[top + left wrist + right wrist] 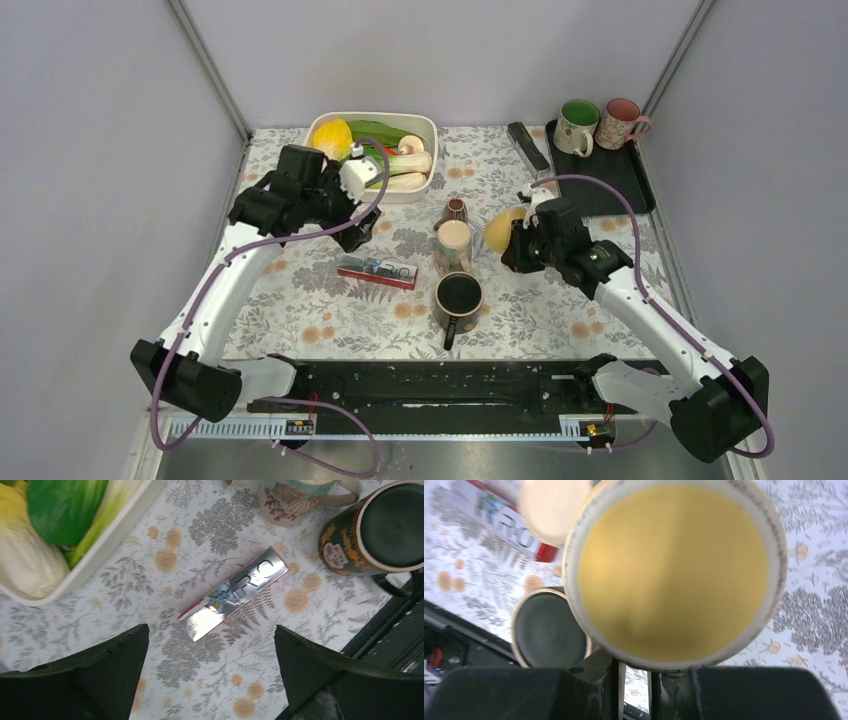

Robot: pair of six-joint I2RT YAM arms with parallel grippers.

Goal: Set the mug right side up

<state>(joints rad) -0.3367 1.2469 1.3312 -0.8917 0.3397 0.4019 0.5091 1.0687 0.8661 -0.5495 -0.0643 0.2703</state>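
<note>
A yellow mug with a white ring around its base is held at the right of the table's middle. In the right wrist view its base (674, 570) faces the camera and fills the frame. My right gripper (517, 246) (636, 667) is shut on the mug at its lower rim; the exact grip point is hidden under the mug. The mug is tilted, and I cannot tell whether it touches the table. My left gripper (358, 232) (211, 632) is open and empty, hovering over the cloth above a red and silver box (377, 271) (235, 592).
A dark mug (459, 297) (385, 527) (549, 630) and a floral mug (453, 243) (295, 497) stand upside down mid-table, and a small brown cup (455, 210) stands behind them. A white bin of vegetables (425, 125) is at the back. A black tray (620, 185) at the back right holds two mugs.
</note>
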